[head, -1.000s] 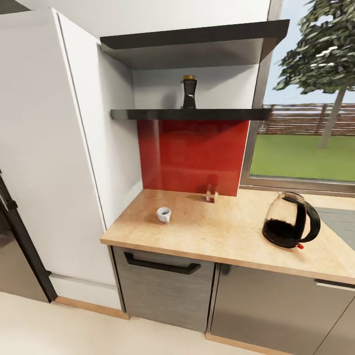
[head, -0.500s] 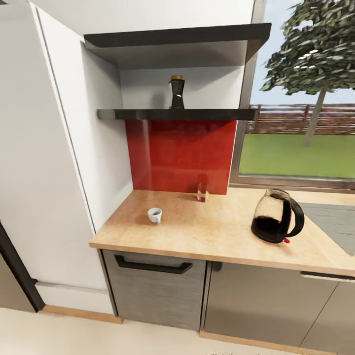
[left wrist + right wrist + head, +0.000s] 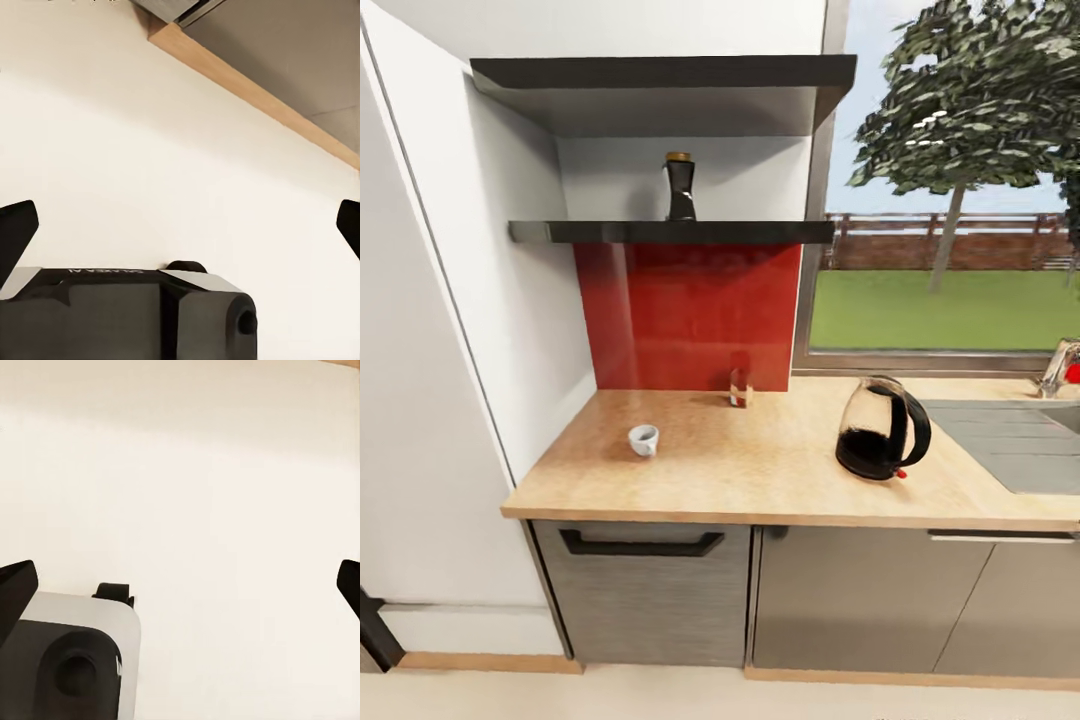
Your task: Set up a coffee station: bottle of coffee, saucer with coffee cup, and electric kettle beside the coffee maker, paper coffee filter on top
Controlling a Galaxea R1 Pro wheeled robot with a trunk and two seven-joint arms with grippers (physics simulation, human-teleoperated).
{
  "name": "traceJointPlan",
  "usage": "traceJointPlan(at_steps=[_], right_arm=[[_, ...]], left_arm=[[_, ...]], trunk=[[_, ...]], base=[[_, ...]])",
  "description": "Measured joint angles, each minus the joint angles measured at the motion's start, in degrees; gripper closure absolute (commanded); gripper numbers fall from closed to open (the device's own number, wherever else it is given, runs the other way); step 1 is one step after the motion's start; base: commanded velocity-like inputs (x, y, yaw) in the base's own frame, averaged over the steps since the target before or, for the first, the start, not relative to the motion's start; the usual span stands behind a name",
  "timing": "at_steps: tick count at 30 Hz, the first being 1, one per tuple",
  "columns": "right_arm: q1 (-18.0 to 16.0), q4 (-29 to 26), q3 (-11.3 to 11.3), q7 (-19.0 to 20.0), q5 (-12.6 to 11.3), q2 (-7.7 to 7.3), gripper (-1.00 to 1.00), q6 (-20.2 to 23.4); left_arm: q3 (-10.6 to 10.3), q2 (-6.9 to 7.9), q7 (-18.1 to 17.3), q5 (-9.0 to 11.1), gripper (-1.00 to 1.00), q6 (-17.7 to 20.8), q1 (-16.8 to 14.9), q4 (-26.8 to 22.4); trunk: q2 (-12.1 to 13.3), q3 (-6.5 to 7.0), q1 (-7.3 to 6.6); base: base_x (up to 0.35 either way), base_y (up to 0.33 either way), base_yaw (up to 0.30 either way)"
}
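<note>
Facing the kitchen countertop (image 3: pixel 780 480), we see its light-wood surface running over glossy grey cabinets (image 3: pixel 860 600), with a steel sink (image 3: pixel 1010 440) inset at the right end and a faucet (image 3: pixel 1060 368) behind it. On the worktop the electric kettle (image 3: pixel 880 428) stands upright near the sink's edge, its black handle turned toward the sink and a small red switch at its base. The coffee cup (image 3: pixel 643 439) sits on the bare wood toward the left end, well apart from the kettle. A small reddish jar (image 3: pixel 739 387) stands against the red wall panel (image 3: pixel 685 315), between cup and kettle but farther back. Above the panel, the kitchen shelf (image 3: pixel 670 232) carries a dark bottle with a yellowish cap (image 3: pixel 680 187), upright against the white wall; a second shelf board (image 3: pixel 660 72) hangs higher. A window (image 3: pixel 940 230) at the right looks out on grass and a tree. In the left wrist view, our left gripper (image 3: pixel 180 229) hangs over pale floor (image 3: pixel 150 150) beside a wooden plinth strip (image 3: pixel 247 90), its dark fingertips (image 3: pixel 16 229) spread wide with nothing between them. In the right wrist view, our right gripper (image 3: pixel 180 585) is likewise spread wide and holds nothing, its fingertips (image 3: pixel 16 585) at the frame edges over the same pale floor.
</note>
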Motion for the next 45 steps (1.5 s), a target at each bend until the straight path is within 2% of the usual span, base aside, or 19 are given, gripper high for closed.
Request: traceJointPlan(at_steps=[14, 24, 37, 43, 45], right_arm=[[0.0, 0.0, 0.0, 0.0, 0.0, 0.00, -1.00, 0.0], [0.0, 0.0, 0.0, -0.1, 0.0, 0.00, -1.00, 0.0], [0.0, 0.0, 0.0, 0.0, -0.1, -0.16, -1.00, -0.1], [0.0, -0.1, 0.0, 0.0, -0.1, -0.13, -1.00, -0.1], [0.0, -0.1, 0.0, 0.0, -0.1, -0.13, -1.00, -0.1]], left_arm=[[0.0, -0.02, 0.0, 0.0, -1.00, 0.0, 0.0, 0.0], [0.0, -0.02, -0.1, 0.0, -1.00, 0.0, 0.0, 0.0], [-0.4, -0.02, -0.1, 0.1, -1.00, -0.1, 0.0, -0.3], [-0.8, -0.30, -0.2, 0.1, -1.00, 0.3, 0.0, -5.1], [-0.9, -0.91, -0.3, -0.1, -1.00, 2.0, 0.0, -8.7]], trunk=[[0.0, 0.00, 0.00], [0.0, 0.00, 0.03], [0.0, 0.00, 0.00], [0.0, 0.00, 0.00], [0.0, 0.00, 0.00]], base=[[0.000, 0.260, -0.091], [-0.136, 0.027, -0.053], [-0.013, 0.000, 0.000], [0.000, 0.000, 0.000], [0.000, 0.000, 0.000]])
